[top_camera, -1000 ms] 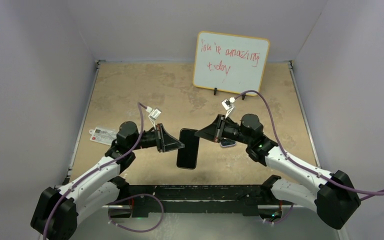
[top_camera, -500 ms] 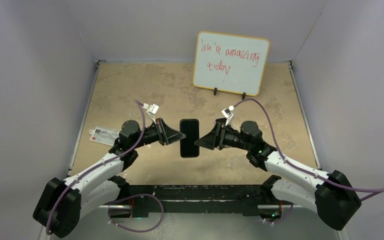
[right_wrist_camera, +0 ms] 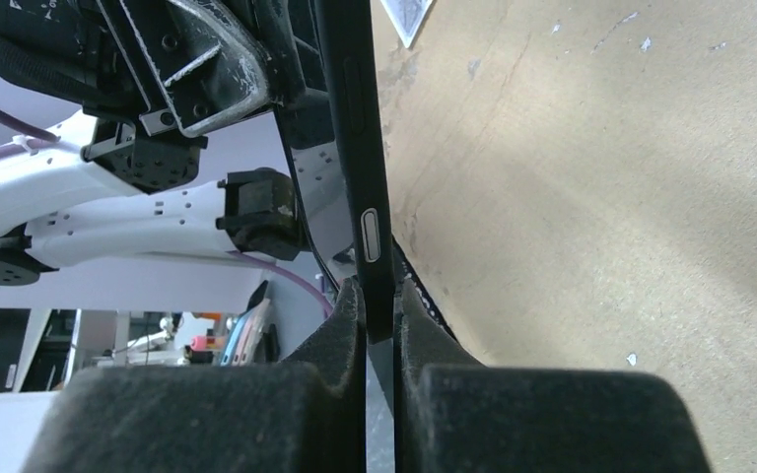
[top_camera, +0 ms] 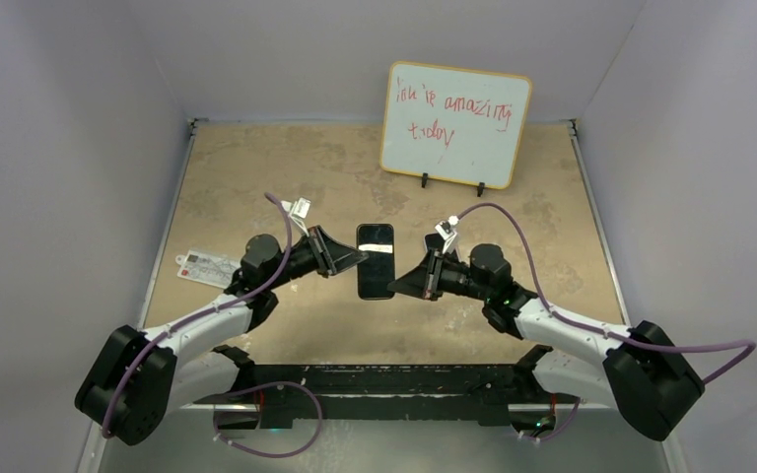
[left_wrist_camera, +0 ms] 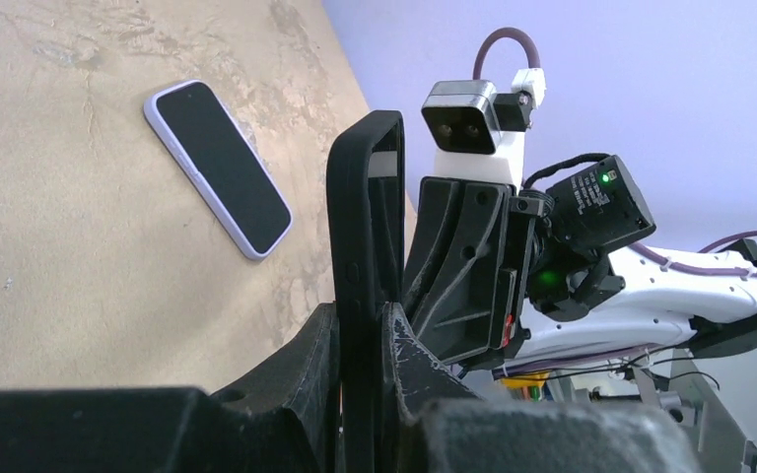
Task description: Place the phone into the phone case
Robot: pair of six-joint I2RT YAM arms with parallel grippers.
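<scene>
The matte black phone case (top_camera: 376,261) is held above the table's middle, long side pointing away from me, with a glossy screen showing in it. My left gripper (top_camera: 359,260) is shut on its left edge and my right gripper (top_camera: 395,285) on its right edge. In the left wrist view the case (left_wrist_camera: 363,212) stands edge-on between the shut left gripper (left_wrist_camera: 360,317). In the right wrist view its black edge with a side button (right_wrist_camera: 372,235) sits in the shut right gripper (right_wrist_camera: 381,298). A second phone (left_wrist_camera: 219,168) with a light edge lies flat on the table.
A whiteboard (top_camera: 455,123) with red writing stands at the back right. A small white card (top_camera: 205,264) lies near the table's left edge beside the left arm. Grey walls close in three sides of the tan table (top_camera: 286,168).
The left arm carried the case away from the near edge toward the table's middle. The right gripper went from the case's top corner to its right edge and closed in.
</scene>
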